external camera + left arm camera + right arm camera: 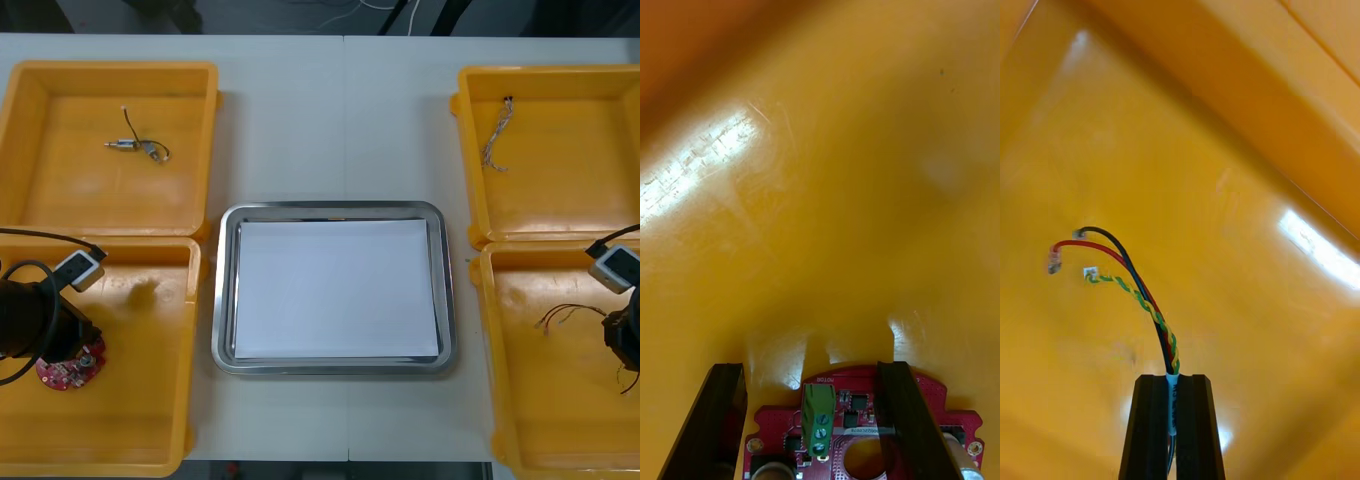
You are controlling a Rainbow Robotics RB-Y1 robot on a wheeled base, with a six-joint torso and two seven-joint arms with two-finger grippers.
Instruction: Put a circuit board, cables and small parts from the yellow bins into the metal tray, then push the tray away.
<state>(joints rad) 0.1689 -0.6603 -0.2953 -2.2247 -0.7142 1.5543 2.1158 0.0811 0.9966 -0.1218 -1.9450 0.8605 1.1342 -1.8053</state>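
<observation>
One red circuit board (70, 365) lies flat on the floor of the near left bin (130, 420). My left gripper (806, 367) stands wide apart over it, not clamped on it. My right gripper (1172, 379) is pinched narrow on a cable bundle (1142, 300) of black, red and twisted strands, inside the near right bin (540, 400). The tray (225, 290), white inside, sits between the bins on the light table (330, 120), which has a seam down its middle. Both bin floors show scuffs and glare. Beyond the table's far edge is dark floor (250, 15).
</observation>
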